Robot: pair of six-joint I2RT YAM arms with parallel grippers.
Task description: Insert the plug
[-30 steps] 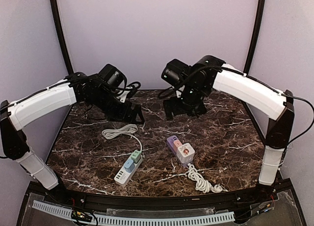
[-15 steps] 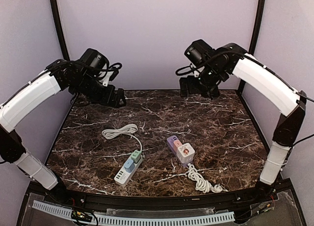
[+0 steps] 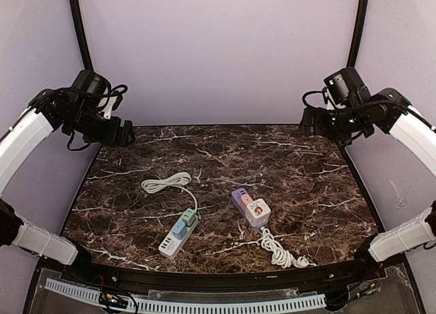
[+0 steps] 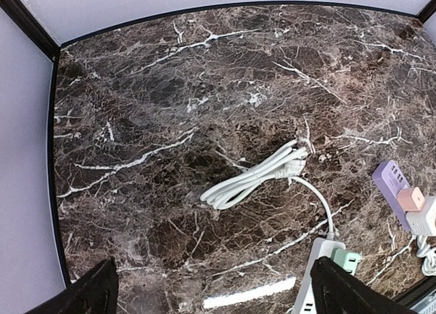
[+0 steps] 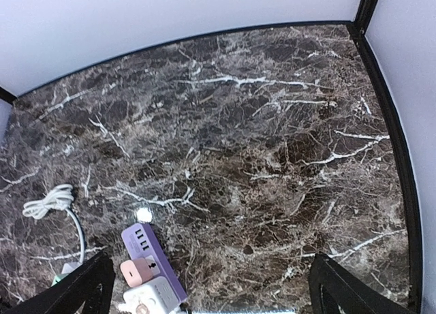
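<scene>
Top external view: the green plug (image 3: 189,217) sits pushed down into the far end of the white power strip (image 3: 169,244), and no prongs show. A blue plug (image 3: 178,227) is seated just beside it, one place nearer along the same strip. The strip lies at a slant on the marble table (image 3: 286,157), close to its near edge.

From the strip's far end a thin white lead curves away to a coiled cord (image 3: 165,184), which lies bundled just beyond the strip toward the back. To the right of the white power strip, and not touching it, lies a purple power strip (image 3: 238,193). It carries a pink plug (image 3: 243,200) and, next to that, a white cube adapter (image 3: 257,210). A second cord (image 3: 274,248) is bunched further right of the white strip, ending near the table's front edge.

Both arms are well apart from the white power strip. The left gripper (image 3: 121,133) hangs high over the back-left edge of the table, far beyond the strip. The right gripper (image 3: 312,119) hangs over the back-right corner, farther away.

In the left wrist view the fingers (image 4: 95,297) stand at the two bottom corners, spread wide, with only marble between them. The right wrist view shows the same wide spread, so both claws are fully spread and hold nothing.
</scene>
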